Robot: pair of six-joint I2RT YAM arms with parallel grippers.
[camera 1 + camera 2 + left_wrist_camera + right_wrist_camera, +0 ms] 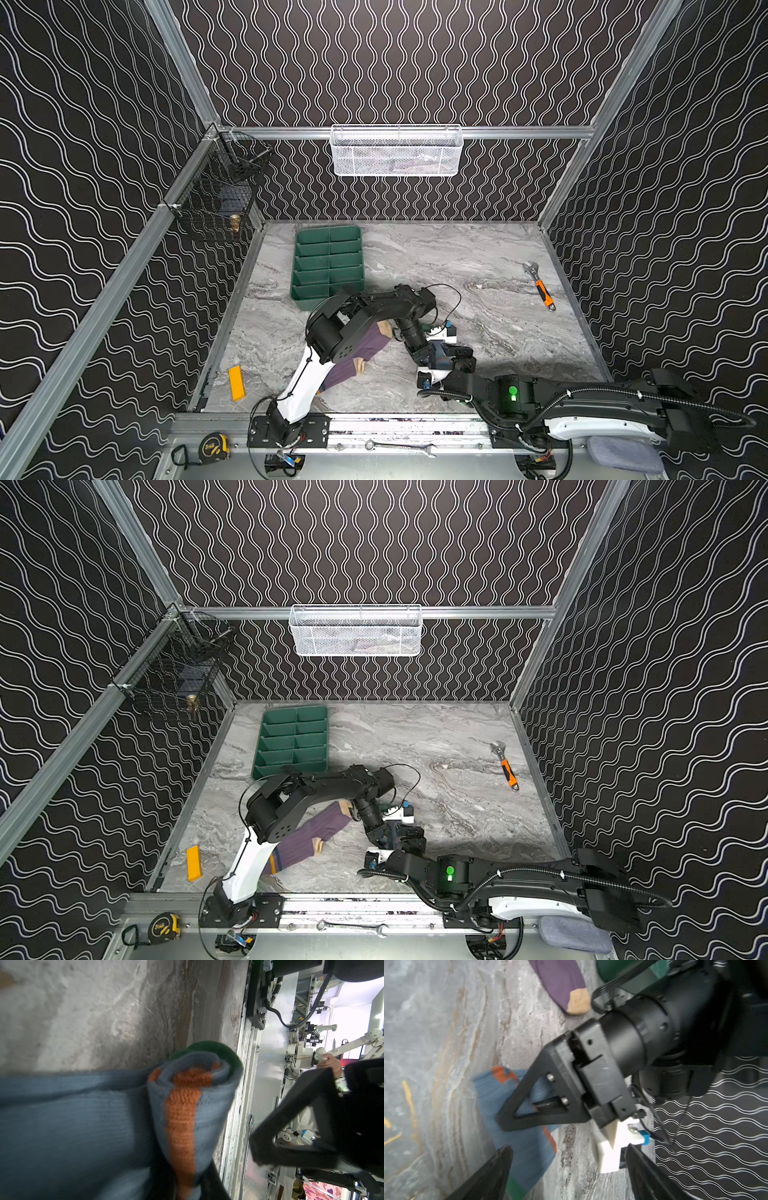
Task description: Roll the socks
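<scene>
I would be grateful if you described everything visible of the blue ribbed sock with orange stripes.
The blue ribbed knit sock has orange bands and green patches. One end is curled into a loose roll showing spiral layers of blue, orange and green; the rest lies spread on the grey marble-patterned table. The left gripper is shut on the rolled end. The right gripper stands open nearby. In both top views it is mostly hidden.
</scene>
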